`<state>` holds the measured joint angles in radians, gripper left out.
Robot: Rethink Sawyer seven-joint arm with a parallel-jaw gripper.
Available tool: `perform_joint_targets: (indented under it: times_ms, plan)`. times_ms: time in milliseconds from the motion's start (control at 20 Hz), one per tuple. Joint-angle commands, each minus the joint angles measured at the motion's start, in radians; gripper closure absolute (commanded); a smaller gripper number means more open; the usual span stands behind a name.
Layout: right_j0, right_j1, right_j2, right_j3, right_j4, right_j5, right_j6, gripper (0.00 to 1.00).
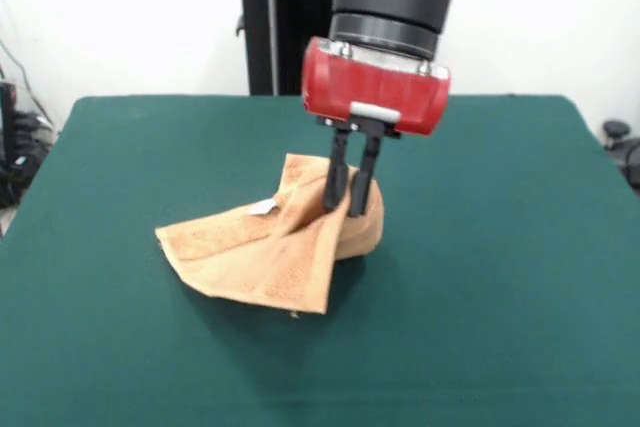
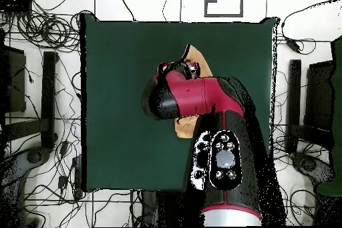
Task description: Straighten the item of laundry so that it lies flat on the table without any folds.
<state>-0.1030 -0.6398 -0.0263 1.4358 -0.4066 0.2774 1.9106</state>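
Orange-tan terry cloth, the towel [image 1: 275, 252] sits near the middle of the green bench [image 1: 500, 247], bunched rather than flat. In the front view its long axis runs from a low, spread corner at the picture's left up to a raised hump at the right, where the cloth is pulled into a peak. The lower part fans out on the felt in a rough triangle, with a fold line running diagonally across it and a small white tag [image 1: 262, 207] showing near the upper edge.

The tool [image 1: 350, 202] comes down from the red wrist, its two dark fingers [image 1: 334, 182] close together and pinching the raised fold of the towel at the hump.

From overhead, the arm [image 2: 200, 101] covers most of the cloth; only a pointed bit of towel [image 2: 195, 58] shows beyond the wrist and a strip beneath it.
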Motion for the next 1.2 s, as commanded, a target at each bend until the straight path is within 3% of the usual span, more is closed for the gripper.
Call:
perform_joint_targets:
  times_ms: [50, 300, 600, 700, 1200]
  plan:
    - [0.02, 0.056, 0.139, 0.009, -0.045, -0.029, -0.015, 1.0]
    - [0.048, 0.053, 0.102, 0.021, -0.014, 0.013, 0.058, 1.0]
    - [0.025, 0.029, 0.133, 0.065, 0.009, 0.057, 0.038, 1.0]
    - [0.043, 0.015, 0.103, 0.07, 0.014, 0.048, 0.072, 1.0]
    - [0.056, 0.022, 0.081, 0.03, 0.014, 0.065, 0.076, 1.0]
